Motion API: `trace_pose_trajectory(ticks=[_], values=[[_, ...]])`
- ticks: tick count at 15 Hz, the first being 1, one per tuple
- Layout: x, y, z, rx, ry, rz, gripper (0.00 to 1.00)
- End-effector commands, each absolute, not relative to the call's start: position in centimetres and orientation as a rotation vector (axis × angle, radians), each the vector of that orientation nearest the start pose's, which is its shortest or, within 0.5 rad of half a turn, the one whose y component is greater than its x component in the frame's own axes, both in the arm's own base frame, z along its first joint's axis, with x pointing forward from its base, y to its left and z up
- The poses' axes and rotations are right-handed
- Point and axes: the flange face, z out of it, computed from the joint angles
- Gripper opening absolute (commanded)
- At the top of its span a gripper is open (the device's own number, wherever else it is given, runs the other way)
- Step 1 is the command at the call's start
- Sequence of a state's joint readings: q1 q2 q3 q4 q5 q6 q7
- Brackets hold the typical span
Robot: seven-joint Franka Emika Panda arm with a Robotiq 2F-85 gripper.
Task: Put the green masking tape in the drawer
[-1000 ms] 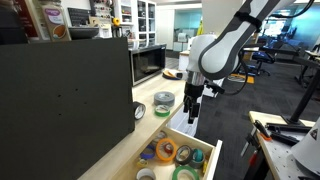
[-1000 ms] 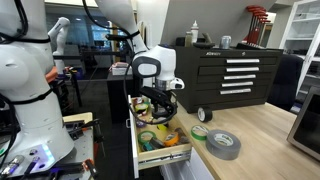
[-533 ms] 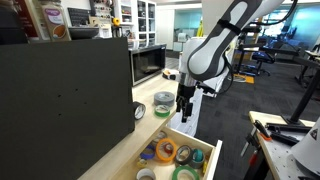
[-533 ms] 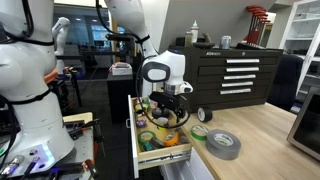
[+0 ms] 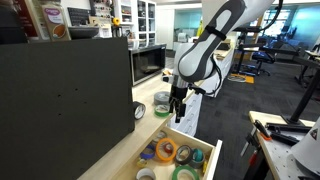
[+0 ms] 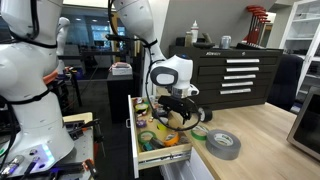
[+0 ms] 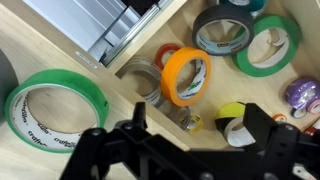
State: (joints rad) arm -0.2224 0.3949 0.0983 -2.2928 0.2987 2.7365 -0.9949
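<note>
The green masking tape (image 7: 50, 80) lies flat on the wooden counter, just outside the open drawer (image 7: 150, 40). It also shows in both exterior views (image 5: 162, 110) (image 6: 200, 131). My gripper (image 7: 198, 125) is open and empty. It hangs above the drawer's edge, close beside the green tape, and also shows in both exterior views (image 5: 176, 110) (image 6: 180, 116). The drawer (image 5: 190, 133) (image 6: 135, 130) holds several tape rolls: an orange one (image 7: 186, 75), another green one (image 7: 265, 45), a black one (image 7: 222, 28) and a yellow-and-black one (image 7: 238, 122).
A big grey tape roll (image 6: 222, 143) (image 5: 164, 98) lies on the counter next to the green tape. A large black box (image 5: 65, 95) stands on the counter. It is a tool chest (image 6: 235, 75).
The arm has swung from over the middle of the drawer towards the counter and the green tape, and has come lower. The gripper stays open and empty.
</note>
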Motion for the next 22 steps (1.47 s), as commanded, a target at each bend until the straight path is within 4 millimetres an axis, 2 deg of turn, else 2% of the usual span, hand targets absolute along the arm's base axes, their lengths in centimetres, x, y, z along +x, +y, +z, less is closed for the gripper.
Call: trace_pose_trajectory(ticks=[1,9,16,22], values=[[54.4,-8.3,17.8,-2.857,-0.957,-0.167,1.00],[57.6,-8.7,18.4,-2.850,-1.077,-0.151,1.00],[59.9,-11.5,20.2,-2.889,-1.123,-0.165,1.00],[59.9,-14.3,20.8,-2.930,-1.066,-0.175,1.00]])
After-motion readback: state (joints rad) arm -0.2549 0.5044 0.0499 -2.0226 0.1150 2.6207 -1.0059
